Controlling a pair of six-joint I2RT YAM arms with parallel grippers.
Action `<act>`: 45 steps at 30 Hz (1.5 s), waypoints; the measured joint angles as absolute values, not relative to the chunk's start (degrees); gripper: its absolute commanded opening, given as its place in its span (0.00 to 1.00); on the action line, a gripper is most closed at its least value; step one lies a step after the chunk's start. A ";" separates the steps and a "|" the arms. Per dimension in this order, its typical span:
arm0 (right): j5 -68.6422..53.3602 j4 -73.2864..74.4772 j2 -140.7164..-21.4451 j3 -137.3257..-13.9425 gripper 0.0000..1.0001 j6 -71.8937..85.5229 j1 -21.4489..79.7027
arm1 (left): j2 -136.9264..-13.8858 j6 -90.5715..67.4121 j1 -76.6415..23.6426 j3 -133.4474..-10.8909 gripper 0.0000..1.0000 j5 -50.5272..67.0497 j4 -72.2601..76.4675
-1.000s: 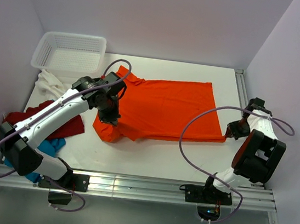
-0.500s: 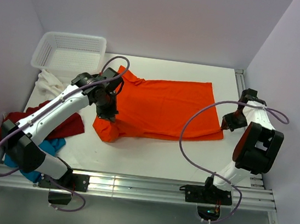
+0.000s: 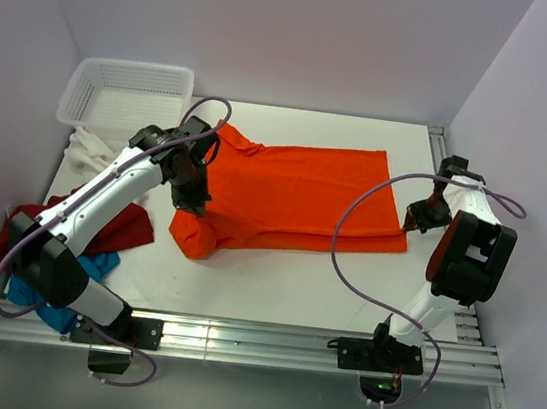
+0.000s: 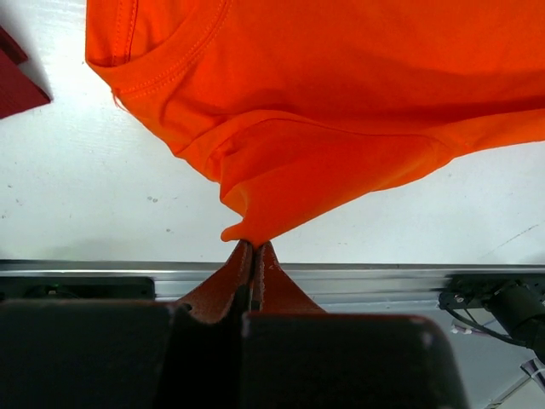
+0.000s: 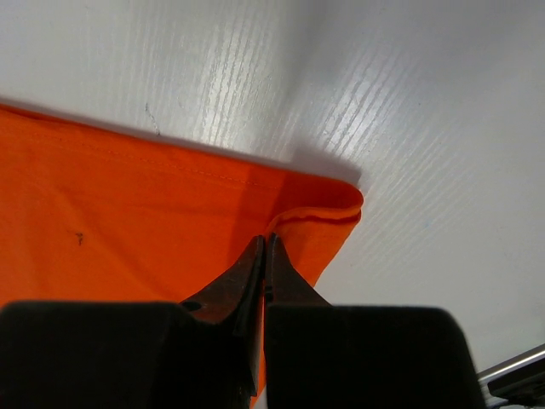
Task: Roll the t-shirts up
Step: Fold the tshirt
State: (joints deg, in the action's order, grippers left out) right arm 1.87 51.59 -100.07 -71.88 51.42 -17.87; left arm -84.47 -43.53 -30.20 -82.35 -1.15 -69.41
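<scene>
We are looking down on a white table [image 3: 283,286] with two arms reaching over it from the near edge. At the far left a white mesh basket [image 3: 127,94] is sitting in the back corner. Just in front of it a heap of cloth is lying along the left edge: a white shirt [image 3: 85,149] nearest the basket, then a dark red shirt [image 3: 129,227], then a blue shirt [image 3: 101,265] partly hidden under the left arm. Moving right, the left gripper [image 4: 252,249] is pointing down at the near left corner of the orange t-shirt [image 3: 305,194], its fingers pressed together and pinching the tip of a sleeve, which is bunching into folds there. The orange t-shirt is lying spread across the middle of the table, mostly flat, with its collar end to the left and its hem to the right. At the far right the right gripper [image 5: 266,244] is clamping tight on the near right corner of the hem — the cloth is doubling over itself where the fingers are biting it.
</scene>
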 measured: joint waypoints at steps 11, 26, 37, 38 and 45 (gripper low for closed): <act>1.89 51.99 -102.76 -74.17 0.00 51.42 -17.85 | -87.44 -42.52 -28.80 -84.05 0.00 -0.89 -68.97; 1.83 53.10 -106.28 -79.75 0.00 51.40 -17.21 | -90.54 -41.12 -27.53 -85.21 0.00 -0.84 -68.18; 1.85 53.45 -107.70 -80.71 0.00 51.59 -15.62 | -90.83 -40.84 -26.87 -85.21 0.00 -0.84 -68.18; 1.85 53.45 -107.96 -80.71 0.00 51.62 -15.53 | -90.83 -40.71 -26.76 -85.21 0.00 -0.84 -68.18; 1.87 53.65 -109.38 -81.45 0.00 51.62 -15.14 | -90.96 -39.57 -26.06 -85.21 0.00 -0.84 -68.18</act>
State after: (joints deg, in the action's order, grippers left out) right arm 1.87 53.65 -109.38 -81.45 51.62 -15.14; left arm -90.96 -39.57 -26.06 -85.21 -0.84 -68.18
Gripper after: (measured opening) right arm 0.015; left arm 0.017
